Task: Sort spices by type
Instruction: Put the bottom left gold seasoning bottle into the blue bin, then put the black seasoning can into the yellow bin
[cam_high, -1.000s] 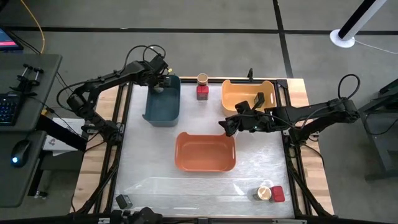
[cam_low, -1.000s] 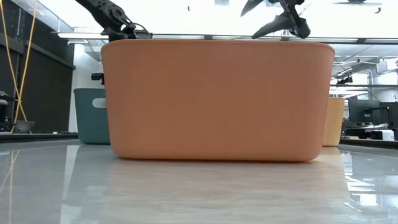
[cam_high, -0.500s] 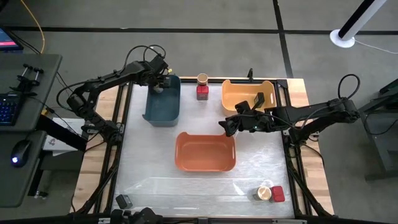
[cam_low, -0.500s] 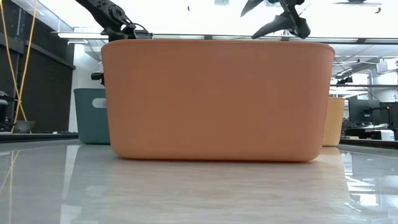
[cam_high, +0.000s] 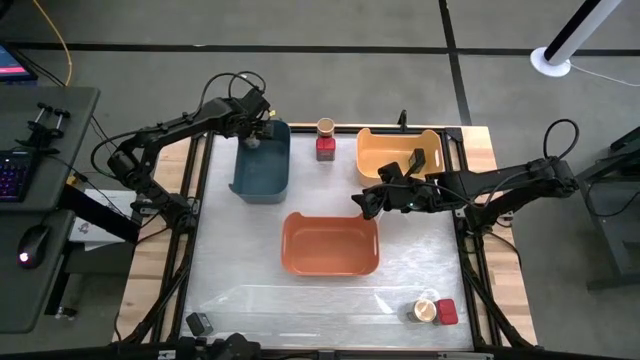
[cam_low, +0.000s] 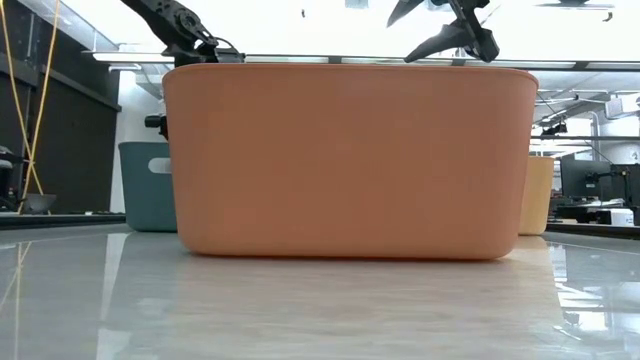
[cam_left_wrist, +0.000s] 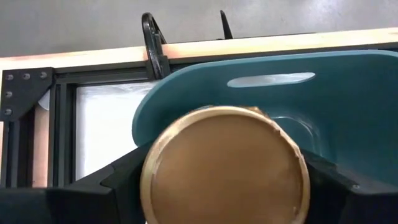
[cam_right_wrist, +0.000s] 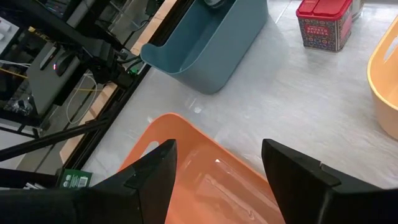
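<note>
High cam: straight down, whole tabletop (cam_high: 330, 300). Low cam: surface level, close against the orange bin (cam_low: 350, 160). Left wrist: tight over the blue bin (cam_left_wrist: 348, 93). Right wrist: angled down, sharing the orange and blue bins with high.

Hidden in the low view behind the orange bin (cam_low: 350, 160): most of the table, all but a sliver of the yellow bin (cam_low: 538, 195) at the right and half of the blue bin (cam_low: 148, 185) at the left. In the left wrist view, round jar with tan lid (cam_left_wrist: 224, 167) cut off by the bottom edge, covering the blue bin's floor; it is held between the left gripper's fingers. In the high view, bottom left, small dark container (cam_high: 198, 323) too small to identify.
</note>
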